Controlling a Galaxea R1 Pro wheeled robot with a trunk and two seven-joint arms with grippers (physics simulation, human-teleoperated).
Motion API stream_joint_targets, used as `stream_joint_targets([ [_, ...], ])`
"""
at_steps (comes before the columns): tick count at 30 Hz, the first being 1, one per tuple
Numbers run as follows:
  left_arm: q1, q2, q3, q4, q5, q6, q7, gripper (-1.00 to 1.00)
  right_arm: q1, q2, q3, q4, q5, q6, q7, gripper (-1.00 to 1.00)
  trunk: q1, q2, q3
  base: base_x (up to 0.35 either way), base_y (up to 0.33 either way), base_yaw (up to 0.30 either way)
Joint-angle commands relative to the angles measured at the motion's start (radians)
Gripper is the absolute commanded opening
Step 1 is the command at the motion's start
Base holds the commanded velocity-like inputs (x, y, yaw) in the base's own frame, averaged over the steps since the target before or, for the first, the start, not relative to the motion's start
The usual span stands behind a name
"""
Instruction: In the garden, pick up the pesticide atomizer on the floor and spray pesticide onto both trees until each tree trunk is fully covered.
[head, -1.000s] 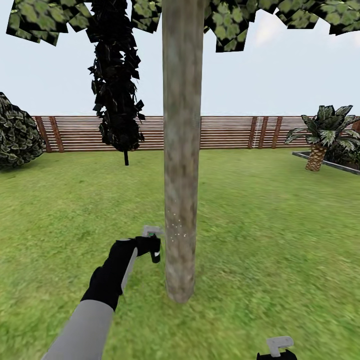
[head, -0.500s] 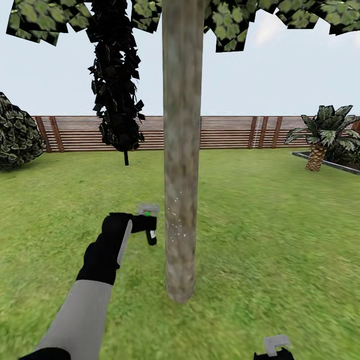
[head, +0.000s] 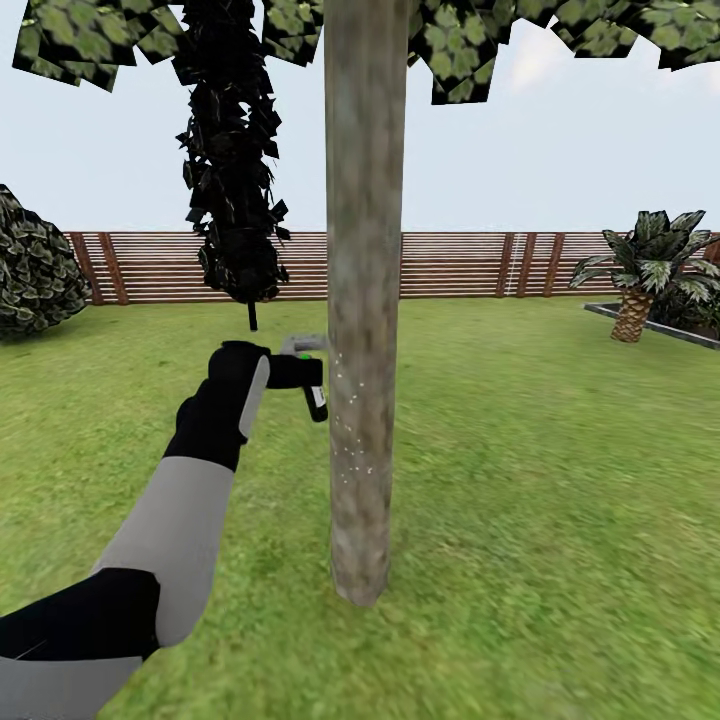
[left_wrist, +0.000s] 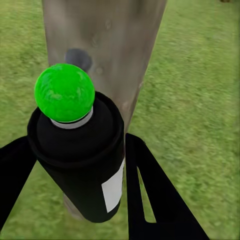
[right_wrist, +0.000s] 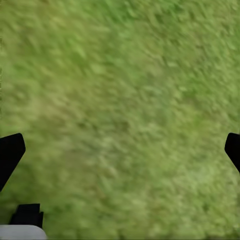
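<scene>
Left gripper (head: 300, 372) closed around pesticide atomizer (head: 316, 398), held just beside tree trunk (head: 364, 300) on its left, about mid-height, above lawn (head: 520, 480). In left wrist view, atomizer (left_wrist: 82, 155) clamped between both black fingers (left_wrist: 150, 195), green knob (left_wrist: 64, 92) facing camera, white label visible, trunk (left_wrist: 107, 50) directly behind. Pesticide (head: 350, 440) present as fine white specks on bark below atomizer level. Right gripper (right_wrist: 120, 155) spread wide, nothing between tips, above grass (right_wrist: 125, 100). Wooden fence (head: 460, 265) behind.
</scene>
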Motion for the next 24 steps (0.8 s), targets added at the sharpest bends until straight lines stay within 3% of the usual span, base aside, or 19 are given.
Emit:
stream_joint_targets([
  [1,-0.003,0.000,0.000,-0.001,0.001,0.000,0.000,-1.00,0.000,0.002,0.000,0.000,0.000,0.000,0.001,1.00,0.000,0.000,0.000,0.000,0.000,0.000],
  [9,-0.029,0.000,0.000,0.001,0.002,0.005,-0.001,-1.00,0.001,0.005,0.000,0.000,-0.001,0.001,0.004,1.00,0.000,0.000,0.000,0.000,0.000,0.000],
  [20,-0.121,0.000,0.000,0.007,0.005,0.023,-0.003,-1.00,0.006,0.006,0.000,0.000,-0.002,0.001,0.004,1.00,0.000,0.000,0.000,0.000,0.000,0.000],
  [21,-0.144,0.000,0.000,0.008,0.037,0.024,-0.003,-1.00,0.006,0.006,0.000,0.000,-0.002,0.001,0.004,1.00,0.000,0.000,0.000,0.000,0.000,0.000],
  [24,-0.165,0.000,0.000,0.010,0.066,0.024,-0.003,-1.00,0.006,0.006,0.000,0.000,-0.002,0.001,0.004,1.00,0.000,0.000,0.000,0.000,0.000,0.000],
])
